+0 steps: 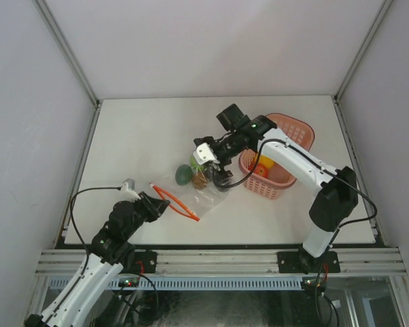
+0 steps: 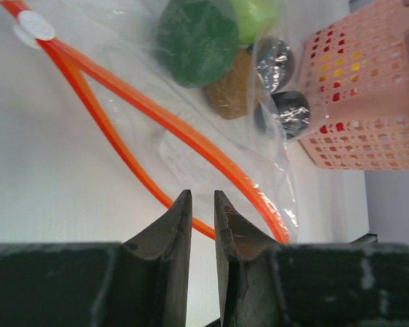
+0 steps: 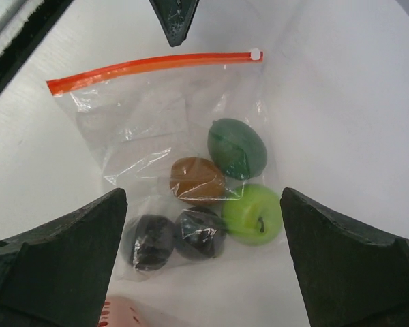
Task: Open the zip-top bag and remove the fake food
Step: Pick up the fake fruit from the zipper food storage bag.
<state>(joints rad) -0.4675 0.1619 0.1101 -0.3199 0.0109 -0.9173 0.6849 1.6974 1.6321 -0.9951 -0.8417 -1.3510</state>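
Observation:
The clear zip-top bag [image 1: 206,197] lies flat on the white table, its orange zip strip [image 2: 163,119] parted into two strands, so the mouth is open. Fake food sits in its closed end: a dark green piece [image 3: 237,148], a brown one [image 3: 196,180], a light green one [image 3: 253,213] and two blackish ones [image 3: 199,233]. My right gripper [image 3: 203,197] hangs wide open well above these pieces, holding nothing. My left gripper [image 2: 201,194] hovers over the near strand of the strip. Its jaws stand a narrow gap apart with only table and strip showing through.
A pink perforated basket [image 1: 300,126] stands right of the bag, close to the blackish pieces [image 2: 290,112], with yellow and red food [image 1: 262,167] inside. A black table rim [image 1: 211,244] runs along the near edge. White walls enclose the other sides.

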